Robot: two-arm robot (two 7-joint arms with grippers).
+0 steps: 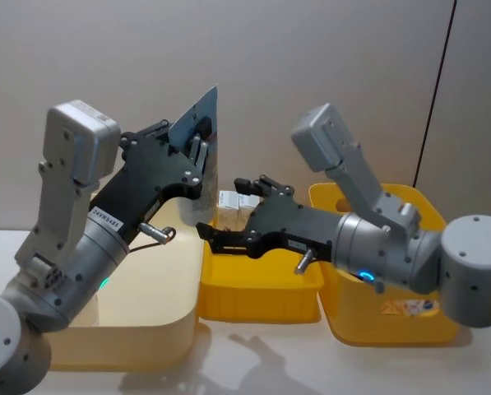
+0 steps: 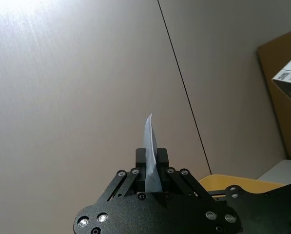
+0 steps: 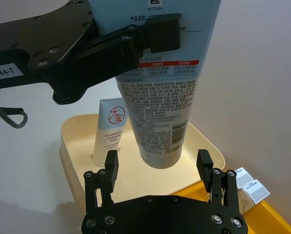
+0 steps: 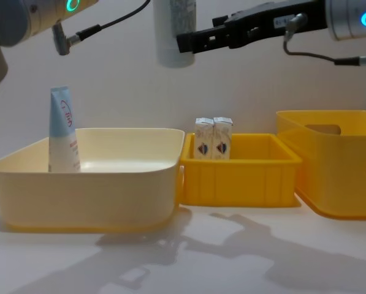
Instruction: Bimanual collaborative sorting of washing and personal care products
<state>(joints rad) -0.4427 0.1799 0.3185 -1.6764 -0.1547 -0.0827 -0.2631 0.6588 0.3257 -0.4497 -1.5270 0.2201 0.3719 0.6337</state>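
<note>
A pale-blue-and-white squeeze tube (image 1: 198,115) hangs cap-down in the air, with my left gripper (image 1: 199,146) shut on its upper part near the flat crimped end (image 2: 150,146). My right gripper (image 3: 156,157) is open, its fingers (image 3: 111,163) standing either side of the tube's lower end (image 3: 160,112) without closing on it. In the chest view the tube's end (image 4: 173,33) hangs beside the right gripper's finger (image 4: 192,40). A second tube (image 4: 62,131) stands upright in the cream bin (image 4: 91,190). Two small white cartons (image 4: 213,139) stand in the small yellow bin (image 4: 238,177).
A large yellow bin (image 4: 336,177) stands to the right of the small one. The three bins sit in a row on a white table, with open table surface (image 4: 232,257) in front of them. A plain wall lies behind.
</note>
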